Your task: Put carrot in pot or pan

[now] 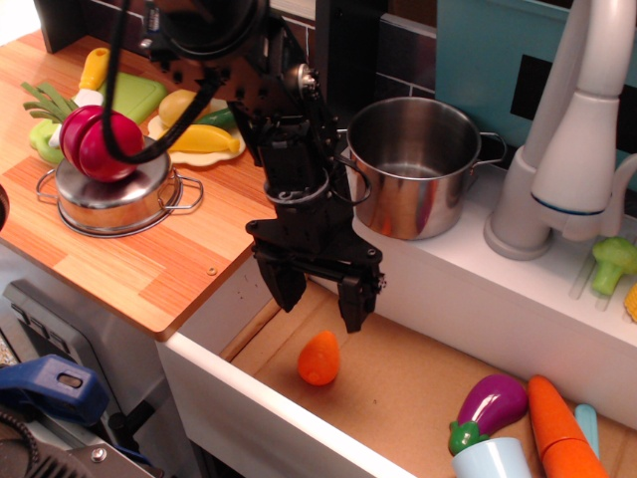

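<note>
Carrot (319, 358) — small, orange, egg-shaped — lies on the cardboard sink floor (418, 388) at lower centre. Gripper (323, 306) hangs just above it, fingers spread, empty. Steel pot (414, 181) stands on the white ledge — upper centre.

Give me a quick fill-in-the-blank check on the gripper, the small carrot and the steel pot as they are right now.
1. The gripper hangs above the small carrot with its jaws ____.
2. The small carrot lies on the ____ floor of the sink basin.
3. The steel pot holds ____ toys.
4. The purple toy beside the long carrot is an ____.

Missing words: open; cardboard; no; eggplant
</note>
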Tool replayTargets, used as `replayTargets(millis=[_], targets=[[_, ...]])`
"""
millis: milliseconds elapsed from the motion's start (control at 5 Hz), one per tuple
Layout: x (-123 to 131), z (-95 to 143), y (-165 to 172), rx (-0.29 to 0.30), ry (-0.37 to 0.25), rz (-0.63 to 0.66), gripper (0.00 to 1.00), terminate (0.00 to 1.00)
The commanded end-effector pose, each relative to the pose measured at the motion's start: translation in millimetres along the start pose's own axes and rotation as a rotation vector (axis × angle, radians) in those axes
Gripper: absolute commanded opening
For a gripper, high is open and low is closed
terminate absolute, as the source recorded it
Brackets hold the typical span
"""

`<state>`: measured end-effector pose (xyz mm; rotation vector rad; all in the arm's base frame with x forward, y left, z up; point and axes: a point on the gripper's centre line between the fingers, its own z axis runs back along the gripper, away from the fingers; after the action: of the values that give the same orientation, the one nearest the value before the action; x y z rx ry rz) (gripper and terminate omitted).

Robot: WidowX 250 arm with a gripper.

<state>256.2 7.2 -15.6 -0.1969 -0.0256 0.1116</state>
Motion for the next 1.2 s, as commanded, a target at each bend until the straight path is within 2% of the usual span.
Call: replayTargets(millis=[0, 400, 800, 1000], targets=[[14.7, -9.9, 12.4, -0.008, -0.032, 0.017, 1.00, 0.00], [3.5, -29.3, 12.3, 0.040, -0.098, 0.014, 1.00, 0.00], [4.3, -50.6, 16.1, -0.004, -0.104, -0.005, 1.00, 0.00], [5.2, -54.4, 14.5, 0.008, -0.102, -0.010, 1.00, 0.00]])
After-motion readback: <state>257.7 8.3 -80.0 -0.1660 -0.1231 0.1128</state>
